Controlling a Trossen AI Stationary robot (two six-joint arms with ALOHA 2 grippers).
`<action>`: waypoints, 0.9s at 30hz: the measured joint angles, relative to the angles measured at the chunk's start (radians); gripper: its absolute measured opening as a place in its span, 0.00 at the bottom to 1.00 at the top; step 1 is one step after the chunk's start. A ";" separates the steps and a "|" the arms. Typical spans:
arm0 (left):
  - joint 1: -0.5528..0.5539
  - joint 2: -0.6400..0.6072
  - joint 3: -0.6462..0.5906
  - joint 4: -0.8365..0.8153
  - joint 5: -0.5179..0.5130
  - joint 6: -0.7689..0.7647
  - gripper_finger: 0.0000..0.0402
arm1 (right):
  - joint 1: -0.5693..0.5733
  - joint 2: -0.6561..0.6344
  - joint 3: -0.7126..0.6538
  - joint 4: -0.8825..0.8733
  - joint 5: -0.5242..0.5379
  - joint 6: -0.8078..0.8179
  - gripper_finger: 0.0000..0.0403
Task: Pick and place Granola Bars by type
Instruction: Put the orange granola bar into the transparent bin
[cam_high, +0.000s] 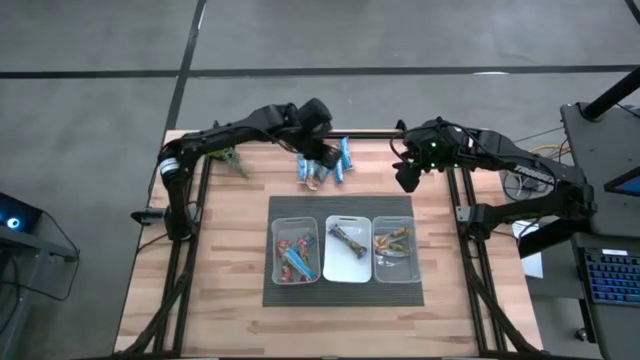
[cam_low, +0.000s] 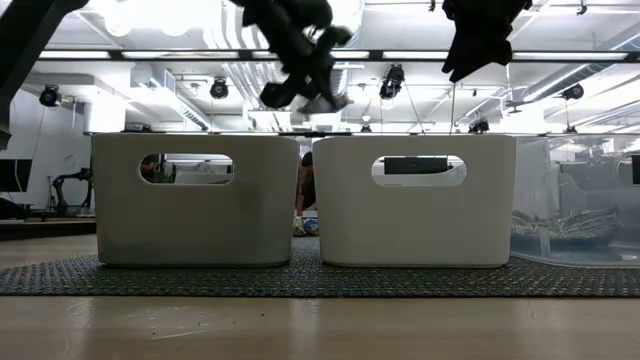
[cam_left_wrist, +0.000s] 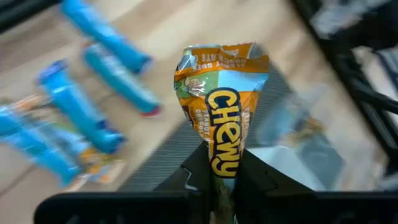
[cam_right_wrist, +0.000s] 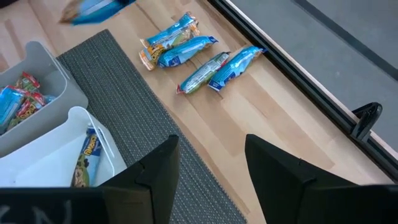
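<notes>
Three bins (cam_high: 296, 222) seen on mat (cam_high: 340, 296). Orange bar (cam_left_wrist: 221, 106) clamped in left gripper (cam_left_wrist: 221, 180) above loose bars (cam_high: 326, 165). Right gripper (cam_right_wrist: 208, 163) held apart, empty.

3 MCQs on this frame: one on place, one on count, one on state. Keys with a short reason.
1. Where does the loose pile of bars lie?
A. on the bare wood beyond the bins
B. in the middle bin
C. on the floor

2. How many clear bins stand on the dark mat?
A. two
B. three
C. five

3. What is the left tool doing?
A. hanging open and empty
B. pressing into a bin
C. shut on an orange-wrapped bar

Key:
1 A, the high view shows the pile on wood past the mat's far edge.
2 B, three bins sit side by side.
3 C, the left wrist view shows the wrapper pinched between the fingers; the right tool is open and empty.
</notes>
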 joint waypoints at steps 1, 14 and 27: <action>-0.016 -0.001 0.011 0.009 0.006 0.002 0.06 | 0.000 -0.002 0.000 0.000 0.000 0.000 0.42; -0.131 -0.002 0.047 0.131 0.023 0.018 0.06 | 0.000 -0.095 0.028 -0.070 -0.134 -0.067 0.27; -0.209 0.006 0.047 0.569 0.209 0.050 0.06 | 0.000 -0.294 0.028 -0.132 -0.166 -0.059 0.02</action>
